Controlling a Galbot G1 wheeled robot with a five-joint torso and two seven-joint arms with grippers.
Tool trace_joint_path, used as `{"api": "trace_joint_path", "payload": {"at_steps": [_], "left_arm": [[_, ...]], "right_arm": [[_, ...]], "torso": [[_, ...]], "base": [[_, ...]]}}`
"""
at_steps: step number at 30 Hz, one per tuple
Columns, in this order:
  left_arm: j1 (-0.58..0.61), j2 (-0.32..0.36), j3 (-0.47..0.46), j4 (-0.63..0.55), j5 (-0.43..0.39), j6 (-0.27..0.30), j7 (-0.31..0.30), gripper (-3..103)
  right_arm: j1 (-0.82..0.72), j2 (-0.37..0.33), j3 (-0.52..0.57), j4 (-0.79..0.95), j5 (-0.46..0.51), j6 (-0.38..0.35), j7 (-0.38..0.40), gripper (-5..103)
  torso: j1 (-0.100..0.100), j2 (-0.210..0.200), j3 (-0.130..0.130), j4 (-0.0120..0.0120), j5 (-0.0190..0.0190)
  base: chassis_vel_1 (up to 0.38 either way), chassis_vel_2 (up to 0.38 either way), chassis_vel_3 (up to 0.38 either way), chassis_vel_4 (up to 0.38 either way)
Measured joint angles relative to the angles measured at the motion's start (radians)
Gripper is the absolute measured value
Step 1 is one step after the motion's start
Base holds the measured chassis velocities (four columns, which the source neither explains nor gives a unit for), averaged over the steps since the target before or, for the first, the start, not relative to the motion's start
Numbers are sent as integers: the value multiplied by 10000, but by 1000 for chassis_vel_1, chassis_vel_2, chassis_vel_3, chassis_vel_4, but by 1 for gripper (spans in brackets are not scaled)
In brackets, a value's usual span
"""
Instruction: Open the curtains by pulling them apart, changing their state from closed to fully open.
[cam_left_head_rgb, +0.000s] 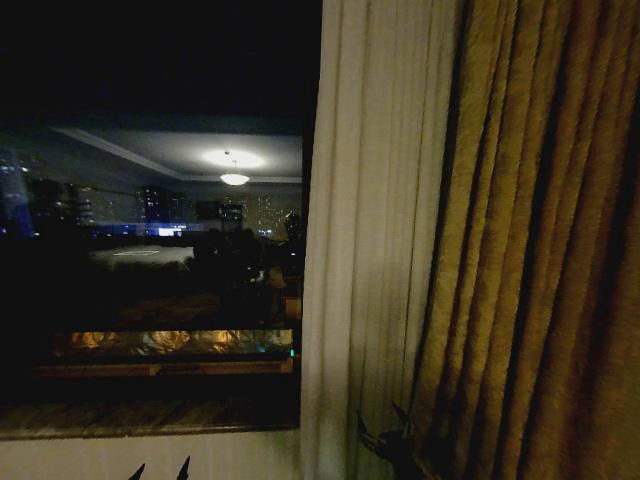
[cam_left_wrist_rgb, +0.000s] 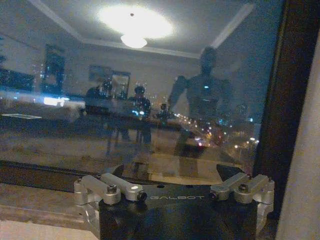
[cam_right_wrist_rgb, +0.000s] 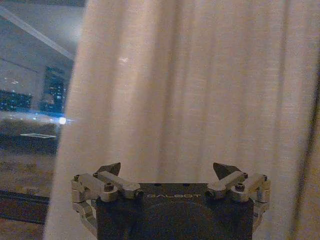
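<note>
A sheer cream-white curtain panel (cam_left_head_rgb: 375, 240) hangs gathered in pleats beside the bare dark window (cam_left_head_rgb: 150, 230). My right gripper (cam_left_head_rgb: 383, 428) is low in front of this panel's lower part, near where it meets the gold drape. In the right wrist view the right gripper (cam_right_wrist_rgb: 167, 169) is open, its fingertips (cam_right_wrist_rgb: 111, 168) pointing at the curtain (cam_right_wrist_rgb: 190, 90) with nothing between them. My left gripper (cam_left_head_rgb: 160, 468) is low in front of the window sill. In the left wrist view it (cam_left_wrist_rgb: 172, 172) is open and faces the glass, with the curtain's edge (cam_left_wrist_rgb: 306, 175) off to one side.
A heavy gold-brown patterned drape (cam_left_head_rgb: 540, 250) hangs right of the sheer panel. A stone window sill (cam_left_head_rgb: 140, 418) runs below the glass, with a pale wall under it. The glass (cam_left_wrist_rgb: 150, 90) reflects the lit room, a ceiling lamp and the robot.
</note>
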Motion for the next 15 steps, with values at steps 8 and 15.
{"api": "trace_joint_path", "payload": {"at_steps": [8, 15], "left_arm": [[116, -115, -43, -77, 56, -80, -1, 100], [138, -117, -54, -104, 61, -114, 0, 100]], "right_arm": [[87, 5, 45, -131, -43, 249, -160, 100], [93, 3, 52, -165, -42, 245, -134, 100]], "torso": [[1, 0, 0, 4, -8], [2, 0, 0, 1, -8]], "base": [[182, 183, -182, -174], [75, 96, -84, -95]]}}
